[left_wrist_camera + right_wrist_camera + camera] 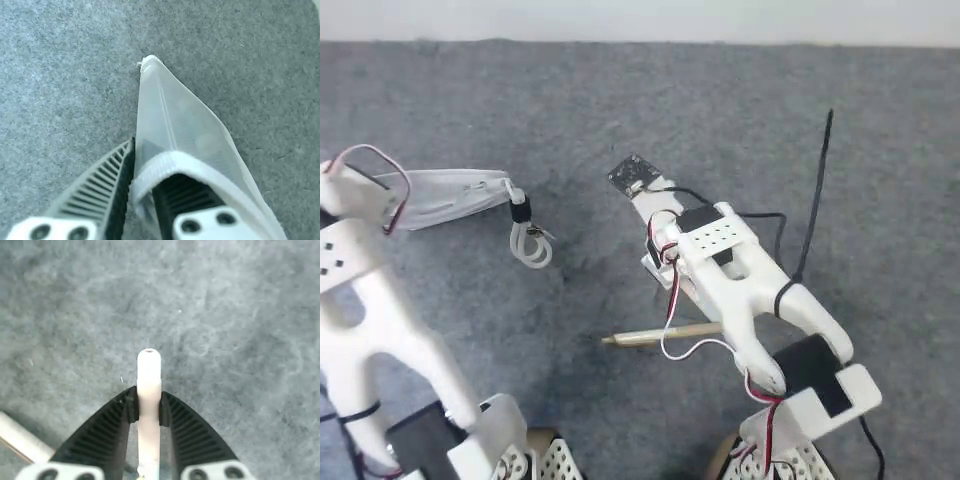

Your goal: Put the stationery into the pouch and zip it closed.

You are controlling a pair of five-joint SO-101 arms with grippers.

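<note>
- The loading step seemed in hand: the right gripper point(148, 401) had its jaws clenched on a white pen point(149, 371), well apart from the pouch point(445, 198).
- The left gripper point(145, 167) pinched the pouch's rim, one jaw inside.
- Next, the pen probably needed carrying to the pouch's mouth.
- A beige pencil point(665, 335) lay on the bench point(570, 100), also apart from the pouch.

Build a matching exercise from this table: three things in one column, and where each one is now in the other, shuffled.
Things:
1. pouch
2. white pen
3. beige pencil

Places:
A. lying loose on the grey mat
B. clamped in the right hand
C. gripped at its edge by the left hand

Pairs: 1-C, 2-B, 3-A.
</note>
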